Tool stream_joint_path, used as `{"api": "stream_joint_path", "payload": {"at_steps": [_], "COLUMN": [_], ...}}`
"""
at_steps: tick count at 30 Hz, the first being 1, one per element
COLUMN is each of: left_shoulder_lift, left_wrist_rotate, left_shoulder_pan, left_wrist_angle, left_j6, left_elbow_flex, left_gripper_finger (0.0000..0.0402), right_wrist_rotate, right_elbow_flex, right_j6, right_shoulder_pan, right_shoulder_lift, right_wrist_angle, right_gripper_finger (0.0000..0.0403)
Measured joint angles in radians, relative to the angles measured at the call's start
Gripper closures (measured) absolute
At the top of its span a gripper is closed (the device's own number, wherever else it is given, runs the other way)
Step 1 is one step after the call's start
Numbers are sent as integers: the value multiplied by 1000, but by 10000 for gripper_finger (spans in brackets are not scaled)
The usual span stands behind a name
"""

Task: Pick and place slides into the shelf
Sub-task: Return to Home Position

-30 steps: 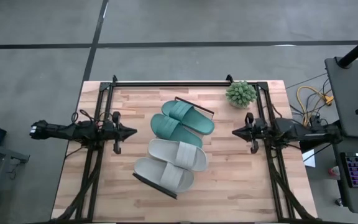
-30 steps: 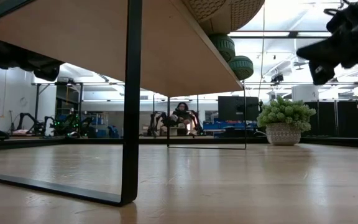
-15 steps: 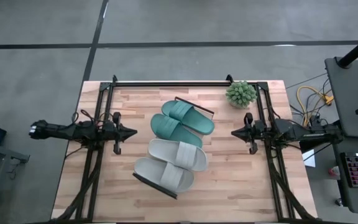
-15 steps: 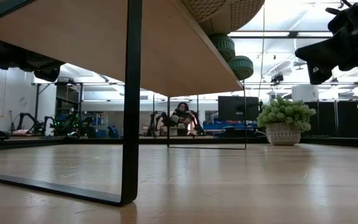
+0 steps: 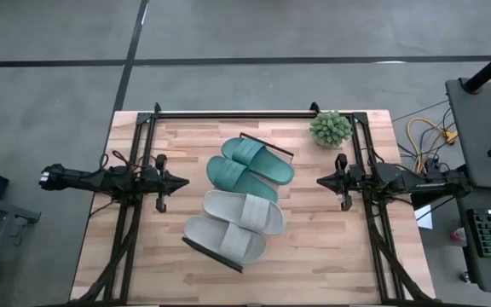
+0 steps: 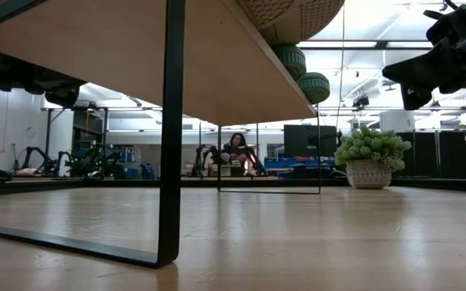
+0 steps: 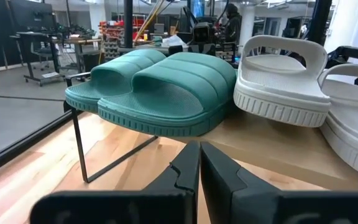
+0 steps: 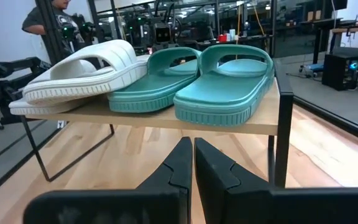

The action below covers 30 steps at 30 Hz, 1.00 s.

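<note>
All four slides sit on the shelf point(image 5: 268, 145), which lies slantwise across the middle of the desk point(image 5: 314, 256), running from about 1 o'clock to 7 o'clock in the overhead view. The two teal slides point(image 5: 258, 160) point(image 5: 241, 179) fill the 1 o'clock end side by side. The two light grey slides point(image 5: 245, 211) point(image 5: 226, 239) fill the 7 o'clock end, touching each other, and the nearer one lies just beside the teal pair. The left hand point(image 5: 180, 181) hovers at 9 o'clock, apart from the shelf and pointing toward it. Its fingers are pressed together and carry nothing. The right hand point(image 5: 320, 181) faces it from 3 o'clock, likewise apart from the shelf, its fingers closed to a hairline gap and empty. A potted plant point(image 5: 330, 128) stands near the desk's corner at roughly 1 o'clock, beyond the shelf's teal end.
</note>
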Motion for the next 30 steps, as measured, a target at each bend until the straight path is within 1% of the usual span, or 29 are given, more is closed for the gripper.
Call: {"api": "stream_joint_path", "payload": {"at_steps": [6, 13, 30], "left_shoulder_lift": [3, 5, 5], "left_wrist_rotate": [-1, -2, -3], "left_shoulder_pan": [0, 0, 0], "left_wrist_angle": [3, 5, 7], "left_j6": [0, 0, -1], "left_elbow_flex": [0, 0, 0], "left_gripper_finger": [402, 402, 402], "right_wrist_rotate": [3, 3, 3], "right_elbow_flex": [0, 0, 0], "right_j6": [5, 69, 65], "right_shoulder_pan": [0, 0, 0], "right_shoulder_lift": [0, 0, 0], "right_wrist_angle": [0, 0, 0], "right_gripper_finger": [394, 394, 394]}}
